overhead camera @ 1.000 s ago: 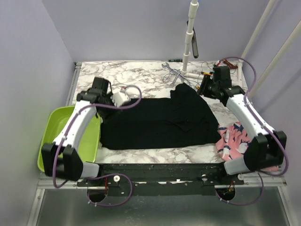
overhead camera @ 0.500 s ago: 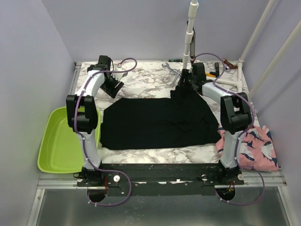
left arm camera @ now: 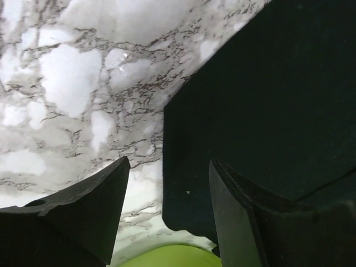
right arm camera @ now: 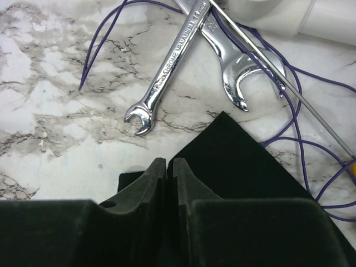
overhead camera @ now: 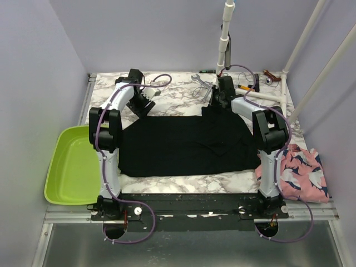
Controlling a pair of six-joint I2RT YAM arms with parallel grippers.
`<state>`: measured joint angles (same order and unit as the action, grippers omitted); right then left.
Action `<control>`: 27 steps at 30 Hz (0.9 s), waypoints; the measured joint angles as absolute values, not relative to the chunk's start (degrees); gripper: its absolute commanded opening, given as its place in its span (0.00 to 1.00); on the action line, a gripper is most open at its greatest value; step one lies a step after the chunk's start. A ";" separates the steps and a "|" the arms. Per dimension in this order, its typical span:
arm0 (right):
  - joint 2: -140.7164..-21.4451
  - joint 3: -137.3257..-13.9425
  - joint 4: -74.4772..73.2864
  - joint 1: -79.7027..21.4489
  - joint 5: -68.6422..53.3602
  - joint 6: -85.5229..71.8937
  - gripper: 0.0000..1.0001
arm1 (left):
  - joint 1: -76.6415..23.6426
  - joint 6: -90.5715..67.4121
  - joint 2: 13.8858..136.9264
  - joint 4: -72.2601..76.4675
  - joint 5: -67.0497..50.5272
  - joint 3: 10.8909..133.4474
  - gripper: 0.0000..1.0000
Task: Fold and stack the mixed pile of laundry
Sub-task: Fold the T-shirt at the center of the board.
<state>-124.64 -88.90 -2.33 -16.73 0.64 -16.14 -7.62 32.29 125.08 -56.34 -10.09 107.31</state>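
- Soft, matte black cloth (overhead camera: pixel 183 142), flat on veined marble table (left arm camera: pixel 72 83);
- my left gripper (left arm camera: pixel 169 164) tilts over its corner, jaws wide;
- my right gripper (right arm camera: pixel 167 167) pinches its far edge, jaws narrow.

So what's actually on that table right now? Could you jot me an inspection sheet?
Surface: white marble-patterned table.
Job's things: black garment spread mid-table; pink shark-print garment at near right edge.
Clutter: two wrenches at far edge; lime green basin beside left edge.
Grippers: left gripper open over the garment's far-left corner; right gripper closed on a far corner.
Cables: purple cables along both arms.
Surroundings: lavender walls, white pipe post.
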 measured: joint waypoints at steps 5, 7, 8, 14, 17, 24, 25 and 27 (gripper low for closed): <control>-124.60 -88.86 -3.14 -16.80 0.62 -15.86 0.01 | -8.56 32.73 127.35 -59.61 -8.32 110.48 0.61; -124.16 -88.20 -3.05 -16.80 0.62 -15.81 0.01 | -8.93 33.19 127.98 -60.12 -6.68 111.22 0.59; -123.50 -87.31 -3.05 -16.80 0.62 -15.81 0.01 | -9.19 33.45 128.27 -60.29 -5.76 111.44 0.58; -114.17 -77.87 -3.11 -16.80 0.60 -16.12 0.01 | -11.53 36.18 132.16 -62.50 -0.01 112.40 0.34; -107.26 -72.86 -2.63 -16.80 0.51 -16.64 0.01 | -12.53 36.77 133.19 -62.92 1.78 112.75 0.05; -95.33 -64.58 -1.93 -16.80 1.08 -16.95 0.01 | -13.23 36.88 130.56 -58.61 3.09 107.55 0.00; -94.28 -63.68 -2.09 -16.82 1.28 -16.95 0.01 | -13.23 36.86 128.81 -56.47 3.09 104.79 0.00; -92.16 -61.84 -3.18 -16.84 2.04 -16.99 0.01 | -13.19 36.77 125.29 -52.99 3.11 98.91 0.00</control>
